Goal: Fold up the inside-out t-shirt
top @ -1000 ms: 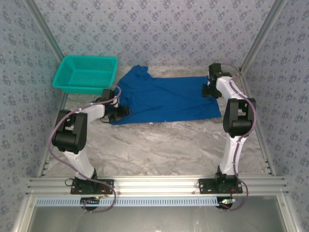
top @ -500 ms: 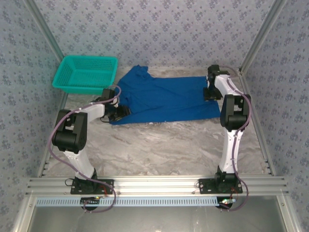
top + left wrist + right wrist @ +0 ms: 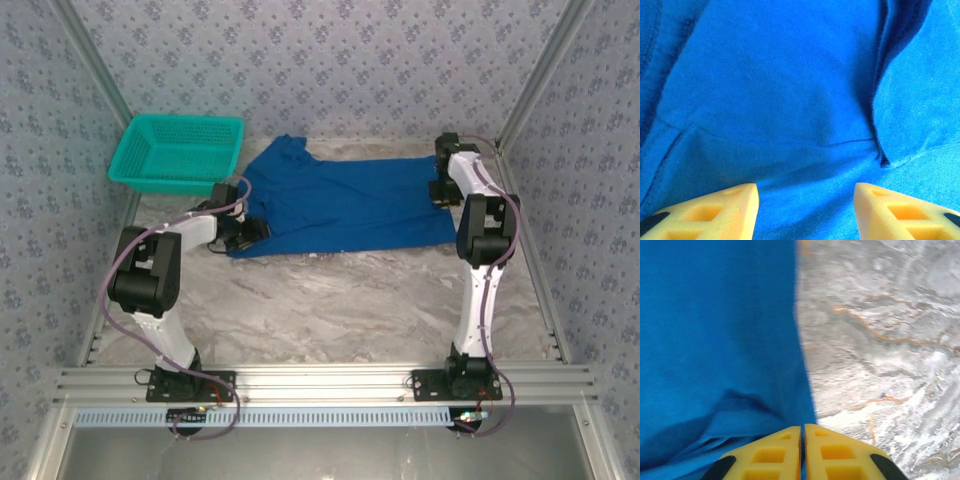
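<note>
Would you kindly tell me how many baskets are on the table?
1. The teal mesh basket sits at the table's far-left corner, beside the blue t-shirt; no other seems hidden.

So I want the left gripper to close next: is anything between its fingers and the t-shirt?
Nothing visible does. The left gripper is open, with bare blue t-shirt fabric directly between and beyond its fingertips. The teal basket lies off to one side, not in between.
</note>
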You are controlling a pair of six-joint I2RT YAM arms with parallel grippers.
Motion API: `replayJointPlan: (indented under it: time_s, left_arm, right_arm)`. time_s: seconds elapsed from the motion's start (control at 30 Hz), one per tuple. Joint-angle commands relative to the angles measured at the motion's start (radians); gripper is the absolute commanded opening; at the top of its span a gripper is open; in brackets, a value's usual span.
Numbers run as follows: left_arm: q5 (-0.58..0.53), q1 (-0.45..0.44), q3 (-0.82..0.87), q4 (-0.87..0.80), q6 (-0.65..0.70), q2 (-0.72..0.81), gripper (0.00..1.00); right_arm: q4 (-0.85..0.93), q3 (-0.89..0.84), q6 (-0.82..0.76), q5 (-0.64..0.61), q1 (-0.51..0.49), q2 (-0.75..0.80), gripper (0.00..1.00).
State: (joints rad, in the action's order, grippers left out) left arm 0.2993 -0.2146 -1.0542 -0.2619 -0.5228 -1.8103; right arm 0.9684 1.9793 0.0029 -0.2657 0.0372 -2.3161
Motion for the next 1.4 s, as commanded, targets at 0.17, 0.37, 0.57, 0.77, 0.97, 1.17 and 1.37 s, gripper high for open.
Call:
replayJointPlan:
  time_s: [0.17, 0.37, 0.57, 0.77, 0.97, 1.17, 1.37]
  left_arm:
    - [0.007, 0.012, -0.008, -0.036, 0.022, -0.020, 0.53]
    - [0.045, 0.012, -0.035, -0.024, -0.002, 0.009, 0.54]
    - [0.058, 0.012, -0.051, 0.014, -0.036, 0.068, 0.56]
    - [0.005, 0.029, -0.021, 0.012, -0.064, 0.138, 0.58]
    - [-0.070, 0.058, 0.041, -0.052, -0.056, 0.241, 0.59]
    - [-0.076, 0.084, 0.098, -0.073, -0.050, 0.314, 0.59]
    - [-0.072, 0.099, 0.112, -0.096, -0.033, 0.339, 0.59]
  right_arm:
    - [-0.036, -0.001, 0.113, 0.041, 0.081, 0.034, 0.10]
    - [-0.377, -0.366, 0.086, 0.330, -0.044, 0.368, 0.23]
    - [-0.564, -0.566, 0.045, 0.510, -0.310, 0.475, 0.32]
    - [-0.725, -0.527, -0.012, 0.576, -0.527, 0.363, 0.39]
    - [-0.734, -0.352, -0.098, 0.607, -0.661, 0.175, 0.42]
    - [-0.667, -0.177, -0.160, 0.558, -0.736, 0.026, 0.44]
    - [-0.584, -0.078, -0.210, 0.518, -0.767, -0.048, 0.45]
